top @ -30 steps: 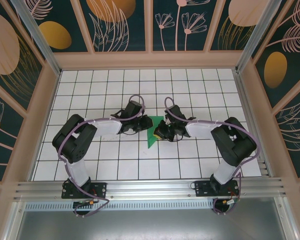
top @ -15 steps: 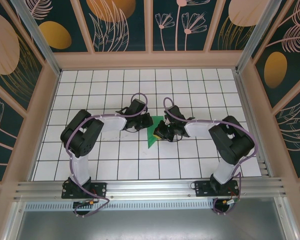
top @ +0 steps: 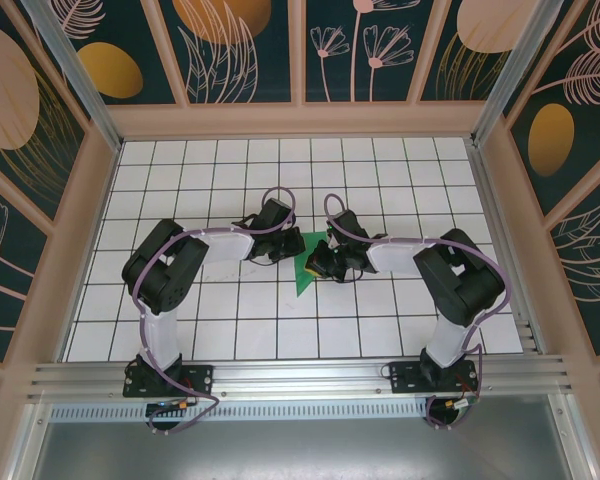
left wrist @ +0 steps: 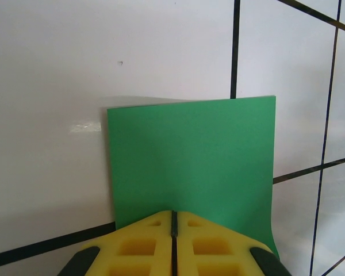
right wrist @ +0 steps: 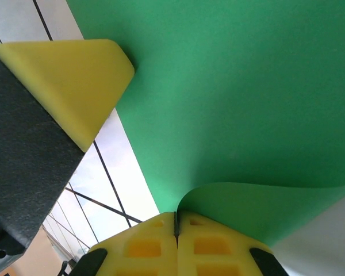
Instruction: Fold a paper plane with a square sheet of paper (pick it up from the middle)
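Observation:
The square sheet of paper [top: 304, 272] is a folded green wedge at the middle of the gridded table, between my two grippers. My left gripper [top: 291, 250] is at its left side. In the left wrist view its yellow tips [left wrist: 173, 214] are shut together over the near edge of the green sheet [left wrist: 190, 155], which stretches away from them. My right gripper [top: 316, 263] is at the sheet's right side. It [right wrist: 175, 216] is shut on a curled-up flap of the paper [right wrist: 247, 86]. The left gripper's yellow finger [right wrist: 75, 75] touches the sheet's far edge there.
The white tiled table [top: 230, 320] is fenced by tan walls [top: 300, 120] at the back and both sides. Both arm bases sit on the aluminium rail [top: 300, 375] at the near edge. Open tiles lie in front of and behind the sheet.
The left arm has swung right, bringing its gripper up to the paper's left edge, and its jaws have closed. The right gripper has stayed shut on the paper.

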Motion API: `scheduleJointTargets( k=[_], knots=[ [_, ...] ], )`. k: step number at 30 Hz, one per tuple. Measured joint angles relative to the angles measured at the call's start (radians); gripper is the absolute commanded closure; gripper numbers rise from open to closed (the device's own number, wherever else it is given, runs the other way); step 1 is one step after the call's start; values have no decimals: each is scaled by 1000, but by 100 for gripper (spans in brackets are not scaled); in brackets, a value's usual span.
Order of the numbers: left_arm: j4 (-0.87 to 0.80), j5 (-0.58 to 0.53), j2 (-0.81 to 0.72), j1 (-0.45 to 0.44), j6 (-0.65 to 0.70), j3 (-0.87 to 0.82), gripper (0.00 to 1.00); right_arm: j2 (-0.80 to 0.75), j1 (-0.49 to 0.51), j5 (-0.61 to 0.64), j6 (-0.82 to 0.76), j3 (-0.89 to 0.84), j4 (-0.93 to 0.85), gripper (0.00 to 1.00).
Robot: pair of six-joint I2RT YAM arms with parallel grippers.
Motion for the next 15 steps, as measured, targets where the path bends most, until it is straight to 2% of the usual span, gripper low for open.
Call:
scheduleJointTargets(
  k=[15],
  knots=[
    [0,3,2,0,0,2,90,34,0,-2,-23,23,5,93]
  ],
)
